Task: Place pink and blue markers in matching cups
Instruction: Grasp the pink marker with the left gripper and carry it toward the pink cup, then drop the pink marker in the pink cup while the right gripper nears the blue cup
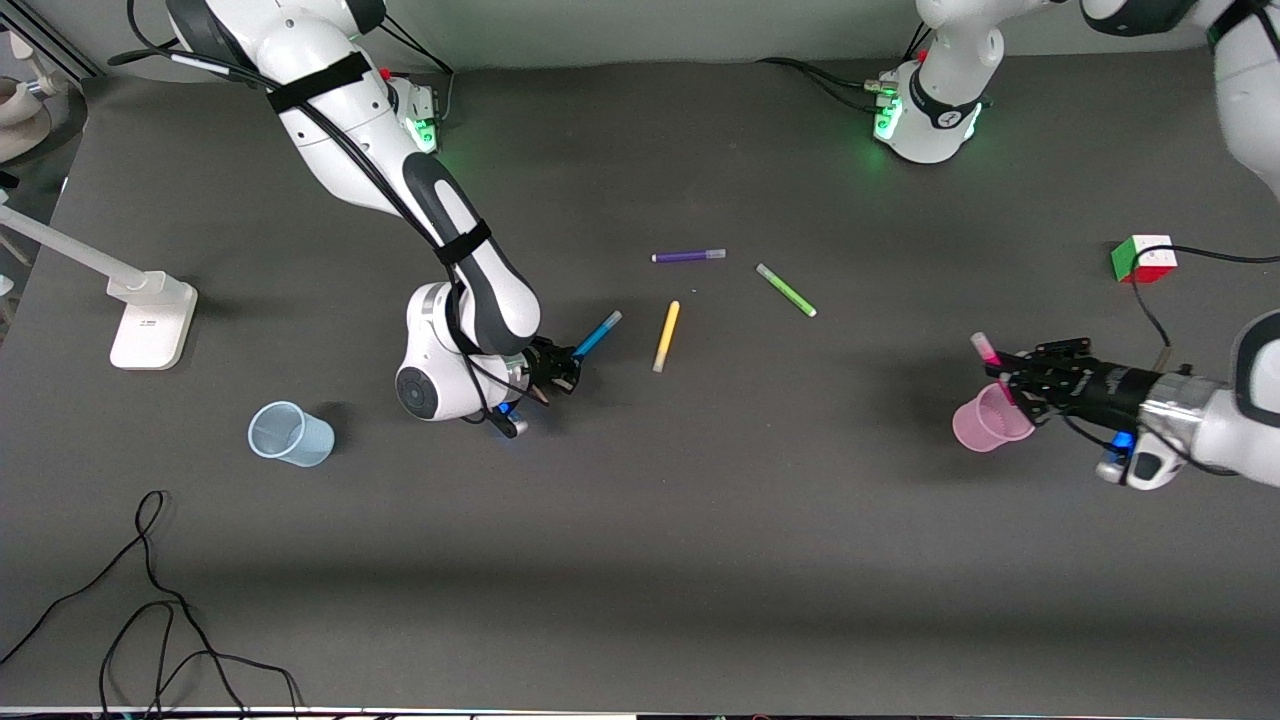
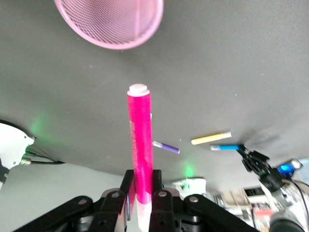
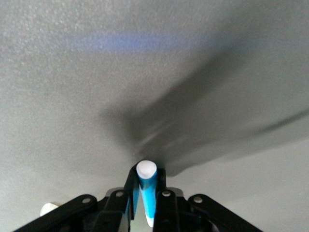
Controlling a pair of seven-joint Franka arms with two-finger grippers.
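My left gripper [image 1: 1010,385] is shut on the hot pink marker [image 1: 985,350] and holds it in the air beside the pale pink cup [image 1: 985,420]. In the left wrist view the pink marker [image 2: 139,145] stands out from between the fingers [image 2: 141,181], pointing toward the pink cup's [image 2: 111,21] rim. My right gripper [image 1: 560,365] is shut on the bright blue marker [image 1: 598,335] above the table's middle. In the right wrist view the blue marker [image 3: 147,193] is clamped between the fingers [image 3: 146,186]. The pale blue cup [image 1: 290,433] stands toward the right arm's end of the table.
A purple marker [image 1: 688,256], a yellow marker [image 1: 666,336] and a green marker [image 1: 786,290] lie mid-table. A colourful cube [image 1: 1143,259] sits toward the left arm's end. A white stand [image 1: 150,320] and loose black cables [image 1: 150,600] are toward the right arm's end.
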